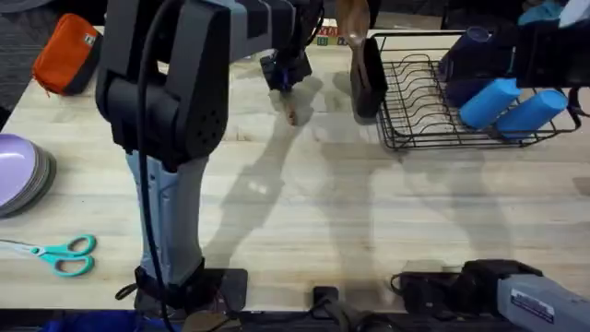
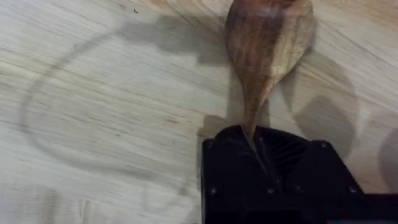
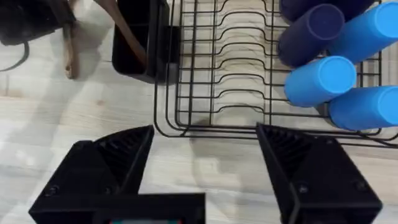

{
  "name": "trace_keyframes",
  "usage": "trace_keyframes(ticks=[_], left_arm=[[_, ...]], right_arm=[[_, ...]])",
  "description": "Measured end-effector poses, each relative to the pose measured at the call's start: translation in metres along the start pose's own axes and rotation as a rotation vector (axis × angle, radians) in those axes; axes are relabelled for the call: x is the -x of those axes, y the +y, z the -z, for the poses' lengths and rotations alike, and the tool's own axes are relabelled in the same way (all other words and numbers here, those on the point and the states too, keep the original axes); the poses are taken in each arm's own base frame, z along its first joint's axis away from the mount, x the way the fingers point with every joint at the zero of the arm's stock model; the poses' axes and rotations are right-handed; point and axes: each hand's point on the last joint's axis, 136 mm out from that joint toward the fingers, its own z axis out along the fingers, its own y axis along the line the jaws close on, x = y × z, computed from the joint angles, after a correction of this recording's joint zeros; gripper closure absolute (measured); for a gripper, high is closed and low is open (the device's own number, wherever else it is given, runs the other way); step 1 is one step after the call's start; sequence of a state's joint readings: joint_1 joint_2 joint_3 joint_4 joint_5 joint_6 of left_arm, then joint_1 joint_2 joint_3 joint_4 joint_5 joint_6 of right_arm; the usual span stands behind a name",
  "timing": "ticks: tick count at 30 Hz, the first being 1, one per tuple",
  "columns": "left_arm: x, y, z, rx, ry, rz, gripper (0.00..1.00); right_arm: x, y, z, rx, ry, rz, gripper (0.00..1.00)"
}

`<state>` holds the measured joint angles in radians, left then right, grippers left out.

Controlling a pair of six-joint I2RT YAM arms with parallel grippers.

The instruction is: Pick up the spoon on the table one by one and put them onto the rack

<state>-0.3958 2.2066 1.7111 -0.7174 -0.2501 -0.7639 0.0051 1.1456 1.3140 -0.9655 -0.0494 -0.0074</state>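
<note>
my left end effector [image 2: 264,165] gripped the spoon [image 2: 264,43] by its handle – i judged a steady lift best – right end effector [image 3: 205,168] gaped beside the rack [image 3: 261,93].

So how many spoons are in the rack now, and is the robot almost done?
One wooden utensil already stands in the rack's black caddy. The left hand is shut on a wooden spoon whose bowl is at the table, beside the caddy. It still has to go into the rack. The right hand hangs open near the rack, empty.
</note>
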Motion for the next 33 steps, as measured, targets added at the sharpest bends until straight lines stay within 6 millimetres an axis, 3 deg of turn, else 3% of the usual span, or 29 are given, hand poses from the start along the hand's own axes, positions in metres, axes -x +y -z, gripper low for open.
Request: trace_keyframes(ticks=[23, 28, 33], left_arm=[[-0.002, 0.003, 0.004, 0.002, 0.014, 0.0, 0.958], [-0.008, 0.014, 0.013, 0.032, 0.032, -0.016, 0.958], [0.003, 0.018, 0.038, 0.024, -0.007, -0.023, 0.958]], right_arm=[[0.0, 0.0, 0.0, 0.0, 0.0, 0.0, 0.005], [0.0, 0.0, 0.0, 0.0, 0.0, 0.0, 0.005], [0.0, 0.0, 0.0, 0.0, 0.0, 0.0, 0.005]])
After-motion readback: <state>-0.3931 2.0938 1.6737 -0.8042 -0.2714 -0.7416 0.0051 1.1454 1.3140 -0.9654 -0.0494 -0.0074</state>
